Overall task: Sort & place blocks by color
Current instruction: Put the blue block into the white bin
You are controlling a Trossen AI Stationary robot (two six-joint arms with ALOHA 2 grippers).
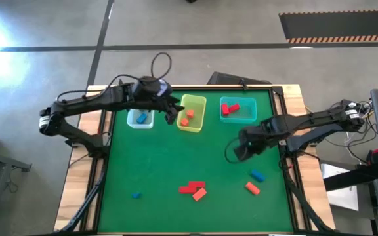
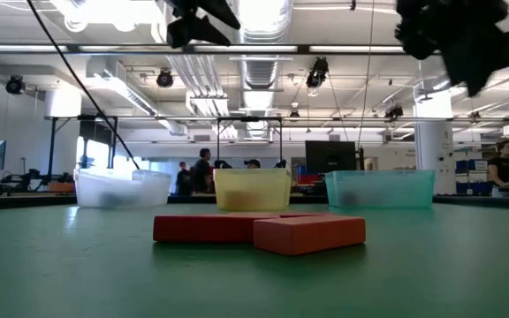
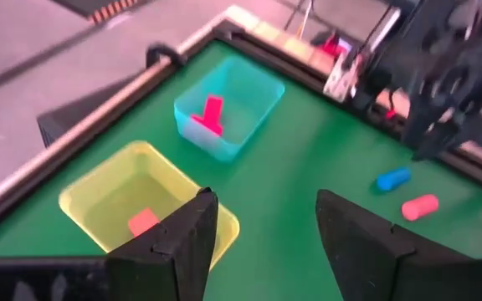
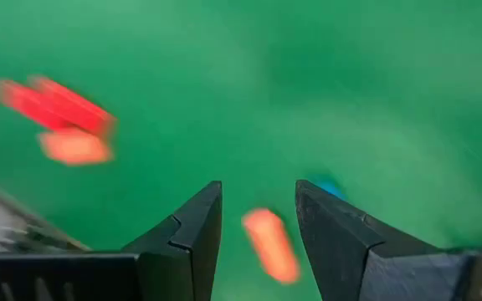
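- Blocks lie sorted in part: orange ones (image 1: 188, 118) in the yellow bin (image 1: 197, 103), red ones (image 1: 230, 109) in the teal bin (image 1: 248, 117).
- My left gripper (image 3: 262, 242) hangs open and empty above the yellow bin.
- My right gripper (image 4: 258, 226), open and empty, hovers over the bench (image 1: 163, 164) near a loose orange block (image 1: 252, 189).

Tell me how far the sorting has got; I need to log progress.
Partly done: the teal bin holds red blocks, the yellow bin orange ones, the clear bin a blue one. Both grippers are empty with fingers open, the left gripper by the yellow bin, the right gripper over the mat. Left: red and orange blocks, a blue block, and a blue-orange pair.
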